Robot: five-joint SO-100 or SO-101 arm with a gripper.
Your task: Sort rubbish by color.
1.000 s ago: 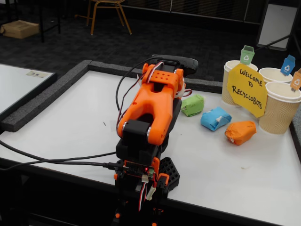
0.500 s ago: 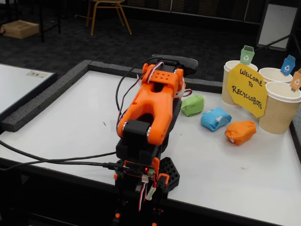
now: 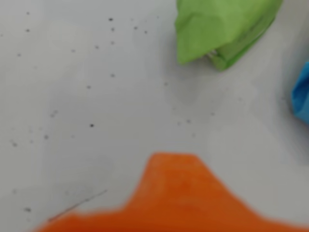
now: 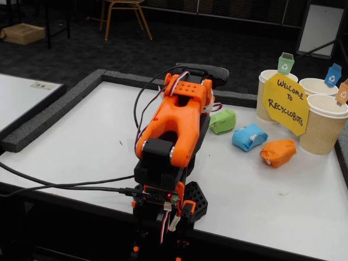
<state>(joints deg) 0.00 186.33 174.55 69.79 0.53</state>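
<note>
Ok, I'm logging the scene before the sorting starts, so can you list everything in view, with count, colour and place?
green lump: one, green, on the white table, leftmost of the three in the fixed view; also at the top of the wrist view.
blue lump: one, blue, middle of the row.
orange lump: one, orange, nearest the cups.
paper cups: three, tan, ribbed, far right of the table, with green, blue and orange tags.
sign: one, yellow, in front of the cups.
table: one, white, dark foam edging.
chair: one, wooden, in the background.
cardboard box: one, brown, on the floor, top left.
arm: one, orange and black, folded at the near edge; fingertips hidden.
</note>
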